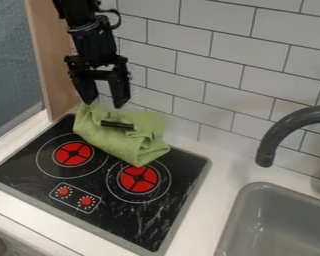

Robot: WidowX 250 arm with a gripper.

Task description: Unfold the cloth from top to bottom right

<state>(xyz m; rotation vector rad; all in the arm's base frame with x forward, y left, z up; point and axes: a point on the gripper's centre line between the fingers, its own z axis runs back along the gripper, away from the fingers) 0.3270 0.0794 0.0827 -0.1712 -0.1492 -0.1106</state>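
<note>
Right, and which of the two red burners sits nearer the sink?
The right-hand red burner in the camera view, the one at the lowest corner of the green cloth; the other red burner is farther left, toward the wooden panel.

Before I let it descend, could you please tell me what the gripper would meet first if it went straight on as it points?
The gripper points down, so most likely the cloth; one fingertip may already touch it, but depth is unclear here.
</note>
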